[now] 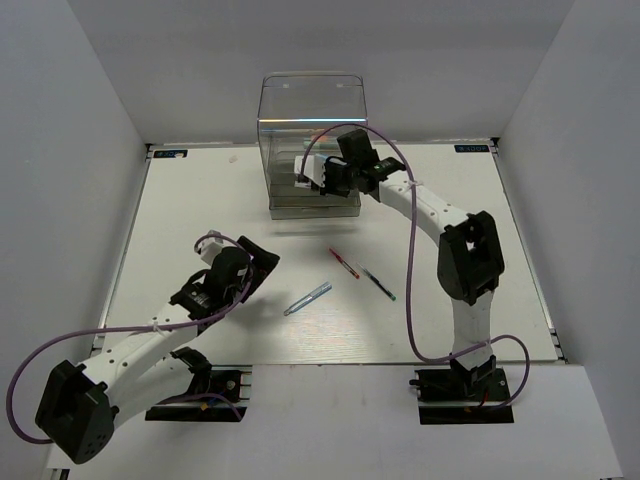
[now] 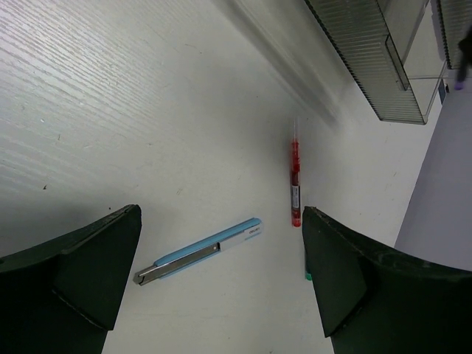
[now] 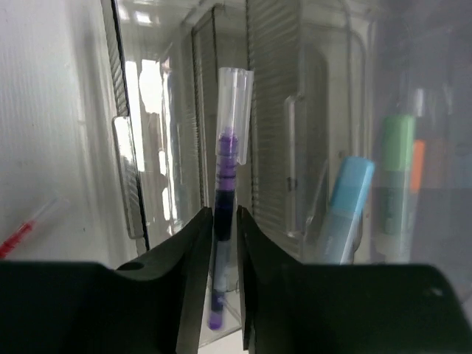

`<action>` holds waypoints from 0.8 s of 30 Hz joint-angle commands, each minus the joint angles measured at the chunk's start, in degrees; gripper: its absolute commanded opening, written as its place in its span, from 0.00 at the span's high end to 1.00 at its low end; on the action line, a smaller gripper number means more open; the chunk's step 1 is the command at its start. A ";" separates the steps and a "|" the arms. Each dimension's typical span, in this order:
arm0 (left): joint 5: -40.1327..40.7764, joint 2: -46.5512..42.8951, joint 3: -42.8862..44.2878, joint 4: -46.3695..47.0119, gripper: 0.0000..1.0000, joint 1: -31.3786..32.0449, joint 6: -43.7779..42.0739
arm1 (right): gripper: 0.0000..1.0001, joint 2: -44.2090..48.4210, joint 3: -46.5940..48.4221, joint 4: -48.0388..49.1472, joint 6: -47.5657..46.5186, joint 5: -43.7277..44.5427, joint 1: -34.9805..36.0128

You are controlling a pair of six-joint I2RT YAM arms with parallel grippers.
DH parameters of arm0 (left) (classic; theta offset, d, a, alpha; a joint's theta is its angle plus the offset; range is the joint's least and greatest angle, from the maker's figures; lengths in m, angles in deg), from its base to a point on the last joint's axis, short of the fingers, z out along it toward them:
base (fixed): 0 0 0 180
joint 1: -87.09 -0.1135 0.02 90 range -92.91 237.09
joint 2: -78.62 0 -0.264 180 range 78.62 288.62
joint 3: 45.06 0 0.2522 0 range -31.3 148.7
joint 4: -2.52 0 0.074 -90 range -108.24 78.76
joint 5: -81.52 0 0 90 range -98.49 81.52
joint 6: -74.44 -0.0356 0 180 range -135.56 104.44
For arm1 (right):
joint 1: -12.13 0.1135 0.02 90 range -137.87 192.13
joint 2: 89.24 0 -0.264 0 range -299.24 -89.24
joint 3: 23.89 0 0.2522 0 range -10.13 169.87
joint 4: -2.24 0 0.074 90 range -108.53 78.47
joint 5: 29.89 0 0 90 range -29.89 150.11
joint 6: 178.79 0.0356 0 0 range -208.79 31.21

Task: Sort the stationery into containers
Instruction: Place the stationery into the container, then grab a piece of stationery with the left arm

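Right tool (image 3: 224,221) pinches a purple pen (image 3: 227,158) at the clear drawer unit (image 1: 310,110), while the left tool (image 2: 219,215), spread wide, hovers over a silvery-blue utility knife and red pen (image 2: 295,184) on the desk (image 1: 200,200).

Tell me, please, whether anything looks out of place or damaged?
Nothing looks damaged or spilled. Two pens and a utility knife lie loose on the table, at mismatched angles: red pen, dark pen, blue utility knife. The right gripper grips a purple pen at the drawers.

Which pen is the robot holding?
The purple pen, pinched in the right gripper. The red pen, blue utility knife and dark pen lie on the table.
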State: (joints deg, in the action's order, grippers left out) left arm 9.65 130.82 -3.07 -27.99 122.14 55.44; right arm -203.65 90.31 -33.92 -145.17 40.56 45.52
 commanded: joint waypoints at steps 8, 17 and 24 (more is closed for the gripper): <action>-1.43 -0.70 1.48 -0.21 0.00 -0.16 0.28 | 0.59 2.95 -0.33 -2.30 0.92 0.13 0.10; -8.45 12.37 6.99 8.65 0.27 0.55 -2.71 | 0.83 17.98 -15.50 -7.31 15.59 -2.51 -1.21; -16.63 33.80 22.38 6.31 0.52 2.83 -2.98 | 0.70 33.63 -39.34 -2.67 24.20 3.80 -4.29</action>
State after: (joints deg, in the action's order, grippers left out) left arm -2.75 160.11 13.87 -21.26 123.73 52.82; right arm -172.70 55.41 -38.03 -126.68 40.98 42.44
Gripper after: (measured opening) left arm 0.490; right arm 0.258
